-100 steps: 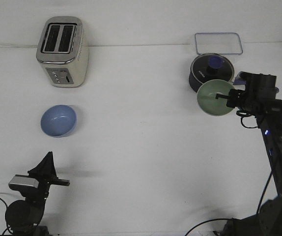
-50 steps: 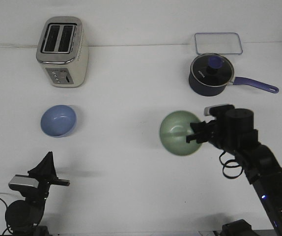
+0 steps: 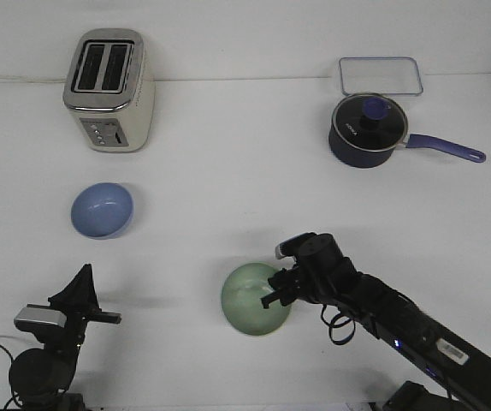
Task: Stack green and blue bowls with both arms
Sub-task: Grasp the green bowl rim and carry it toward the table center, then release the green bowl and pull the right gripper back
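The pale sage green glossy bowl now sits low in the front view, near the table's front edge and about midway across. A second ago it hung in front of the dark navy lidded saucepan with a long purple handle at the far right; half a second ago it was midway down, right of centre. It has travelled forward and leftward across the white table, tilted a little with its hollow still showing. The right gripper stays clamped on the bowl's right rim, its black fingers pinching the edge, and the right arm now stretches diagonally from the lower right corner instead of standing upright at the right edge. Whether the bowl touches the table or hangs just above it cannot be told.

The light periwinkle blue glossy bowl has not moved: it rests on the table at the left, in front of the cream and chrome two-slot toaster, well apart from the green bowl. The left gripper remains parked at the lower left, holding nothing; its fingers stand nearly shut. The saucepan, now fully uncovered, and the clear rectangular lid behind it are unchanged.
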